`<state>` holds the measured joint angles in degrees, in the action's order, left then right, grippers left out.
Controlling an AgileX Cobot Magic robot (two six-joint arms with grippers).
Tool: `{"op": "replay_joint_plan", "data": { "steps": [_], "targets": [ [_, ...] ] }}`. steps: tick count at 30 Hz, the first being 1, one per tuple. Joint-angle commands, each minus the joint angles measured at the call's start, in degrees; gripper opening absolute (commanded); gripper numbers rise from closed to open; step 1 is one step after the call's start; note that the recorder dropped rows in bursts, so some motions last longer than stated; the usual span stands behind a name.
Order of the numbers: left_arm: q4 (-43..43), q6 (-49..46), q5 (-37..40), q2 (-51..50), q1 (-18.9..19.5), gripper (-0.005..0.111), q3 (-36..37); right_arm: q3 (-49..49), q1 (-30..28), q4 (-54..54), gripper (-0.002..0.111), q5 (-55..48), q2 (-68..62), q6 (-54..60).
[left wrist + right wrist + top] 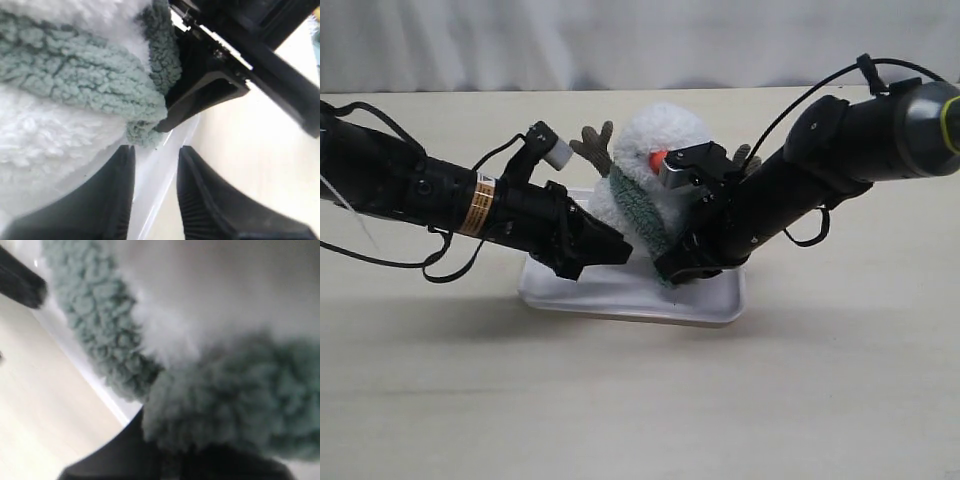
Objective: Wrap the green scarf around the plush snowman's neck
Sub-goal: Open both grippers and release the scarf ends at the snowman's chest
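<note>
One plush snowman (655,150), fluffy white with an orange cone nose, sits on one shallow white tray (620,295). One green scarf (642,205), a nubbly strip, lies between its head ball and body ball.

In the left wrist view, the left gripper (156,155) has two ribbed black fingers spread and empty, just beside the scarf.

In the right wrist view, the right gripper (150,455) is pressed together on the scarf's bunched end.

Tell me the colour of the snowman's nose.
The snowman's nose is orange. It shows best in the exterior view.
</note>
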<state>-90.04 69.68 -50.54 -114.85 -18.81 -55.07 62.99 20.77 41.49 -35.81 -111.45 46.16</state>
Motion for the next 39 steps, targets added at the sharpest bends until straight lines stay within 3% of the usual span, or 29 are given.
{"op": "replay_joint_plan", "data": {
  "steps": [1, 5, 7, 17, 18, 24, 27, 32, 39],
  "targets": [
    [-1.1, 1.0, -6.4, 0.0, 2.5, 0.028, -0.1, 0.2, 0.0, -2.8, 0.004, 0.2, 0.3, -2.5],
    [-0.7, 1.1, -7.5, 0.0, 4.7, 0.028, -0.1, -1.3, 0.0, -1.9, 0.004, 1.8, 0.2, -3.0],
    [0.1, 1.1, -7.4, 0.0, 4.7, 0.028, -0.1, -3.2, 0.0, -2.2, 0.004, 5.2, -0.7, -3.0],
    [0.2, 1.1, -5.1, 0.0, 4.7, 0.028, -0.1, -1.4, 0.0, 0.1, 0.006, 2.1, 0.2, -3.4],
    [0.2, 1.1, -5.1, 0.0, 4.7, 0.028, -0.1, -1.4, 0.0, 0.1, 0.009, 2.1, 0.5, -3.4],
    [0.1, 1.1, -5.1, 0.0, 4.7, 0.028, -0.1, -0.6, 0.0, -0.7, 0.06, -2.6, 5.8, -5.3],
    [0.1, 1.1, -5.1, 0.0, 4.7, 0.028, -0.1, -0.4, 0.0, -4.1, 0.069, -6.1, 8.2, -12.3],
    [0.1, 1.1, -5.1, 0.0, 4.7, 0.028, -0.1, -0.4, 0.0, -9.3, 0.066, -19.9, 9.5, -20.0],
    [0.1, 1.1, -5.1, 0.0, 4.7, 0.028, -0.1, -0.4, 0.0, -8.9, 0.058, -34.1, 9.6, -20.5]
  ]
}}
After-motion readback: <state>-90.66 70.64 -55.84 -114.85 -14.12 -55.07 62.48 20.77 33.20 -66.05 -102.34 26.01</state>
